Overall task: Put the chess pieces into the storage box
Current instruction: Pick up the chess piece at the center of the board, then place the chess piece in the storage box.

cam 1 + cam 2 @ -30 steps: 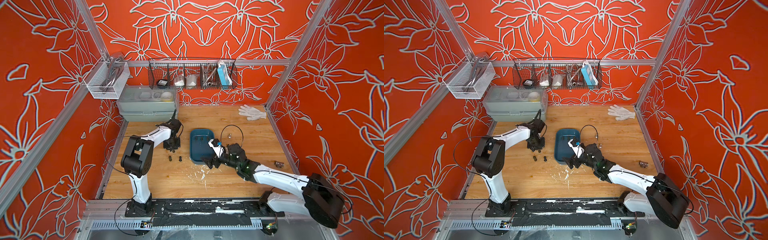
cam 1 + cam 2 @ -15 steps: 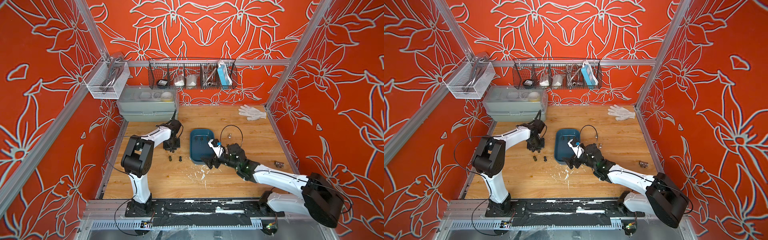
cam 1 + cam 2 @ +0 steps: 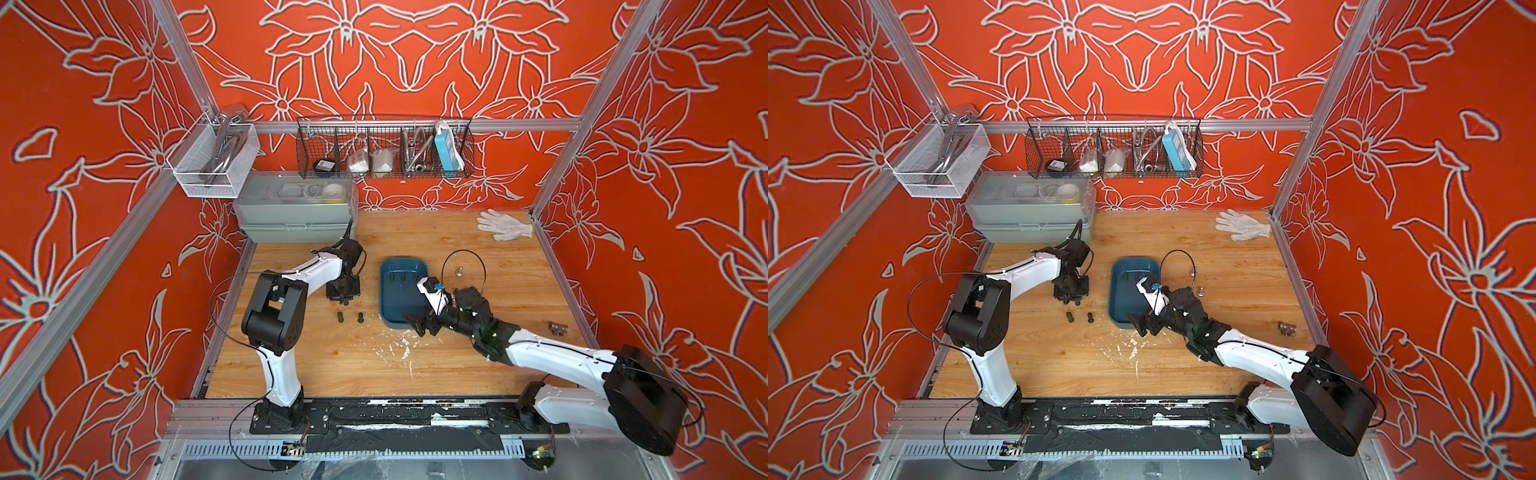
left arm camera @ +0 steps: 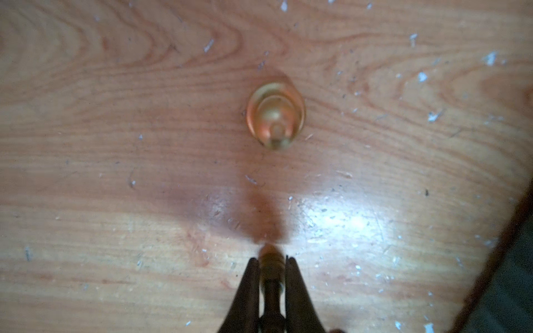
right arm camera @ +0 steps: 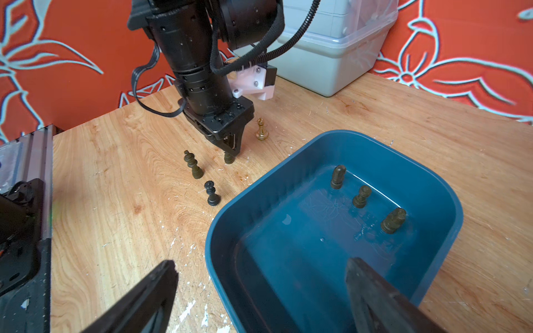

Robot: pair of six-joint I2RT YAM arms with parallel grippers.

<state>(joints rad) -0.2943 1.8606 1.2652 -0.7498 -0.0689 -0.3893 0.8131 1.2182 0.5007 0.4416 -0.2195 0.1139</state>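
My left gripper point(image 4: 271, 261) is shut on a dull gold chess piece point(image 5: 229, 158) whose base is at the table surface, left of the storage box. A shiny gold pawn point(image 4: 275, 115) stands just beyond it. A dull gold and a black chess piece point(image 5: 193, 165) point(image 5: 212, 193) stand upright on the wood nearer the front, seen as dark spots in both top views point(image 3: 340, 317) point(image 3: 1090, 318). The teal storage box point(image 3: 395, 301) point(image 5: 317, 141) holds three dull gold pieces point(image 5: 361, 196). My right gripper point(image 5: 262, 274) is open, its fingers straddling the box's near rim.
A silver piece point(image 3: 459, 271) stands right of the box inside a loop of black cable. A grey lidded case point(image 3: 295, 212) sits at the back left, a white glove point(image 3: 505, 224) at the back right, a small brown object point(image 3: 557, 328) near the right wall.
The left gripper's jaws have drawn in on the dull gold piece. Neither arm has visibly shifted.
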